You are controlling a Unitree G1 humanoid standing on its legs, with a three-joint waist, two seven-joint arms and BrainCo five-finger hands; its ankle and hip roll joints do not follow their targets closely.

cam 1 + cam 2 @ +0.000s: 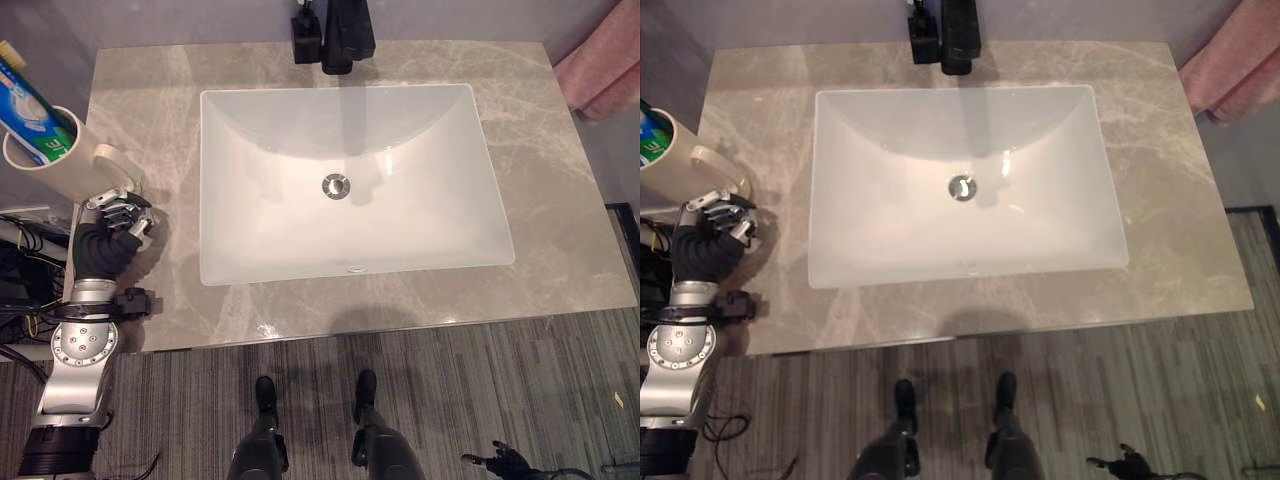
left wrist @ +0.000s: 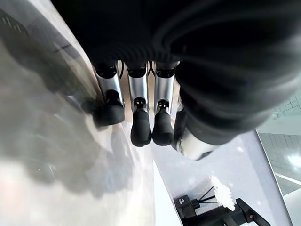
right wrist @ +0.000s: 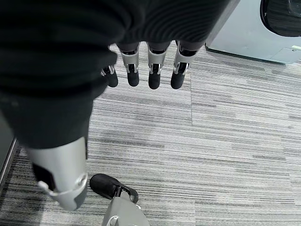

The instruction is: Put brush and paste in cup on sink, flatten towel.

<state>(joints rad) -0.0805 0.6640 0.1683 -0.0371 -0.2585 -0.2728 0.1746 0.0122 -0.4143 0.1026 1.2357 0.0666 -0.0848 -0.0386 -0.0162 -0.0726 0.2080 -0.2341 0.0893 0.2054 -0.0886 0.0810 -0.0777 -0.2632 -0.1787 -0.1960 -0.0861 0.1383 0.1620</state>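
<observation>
A cream cup (image 1: 50, 155) with a handle stands on the back left corner of the counter. A blue, green and white toothpaste tube (image 1: 30, 112) and a yellow-ended toothbrush (image 1: 12, 52) stick out of it. My left hand (image 1: 115, 222) rests on the counter just in front of the cup's handle, fingers (image 2: 140, 122) curled shut and holding nothing. A pink towel (image 1: 600, 70) hangs bunched past the counter's back right corner. My right hand (image 3: 155, 70) hangs low over the floor at the lower right, its fingers loose and empty.
A white rectangular sink basin (image 1: 240, 130) takes up the middle of the grey marble counter (image 1: 560, 200). A black faucet (image 1: 347, 35) and a small black vase with a white flower stand at the back edge. Striped grey carpet (image 1: 480, 400) lies below.
</observation>
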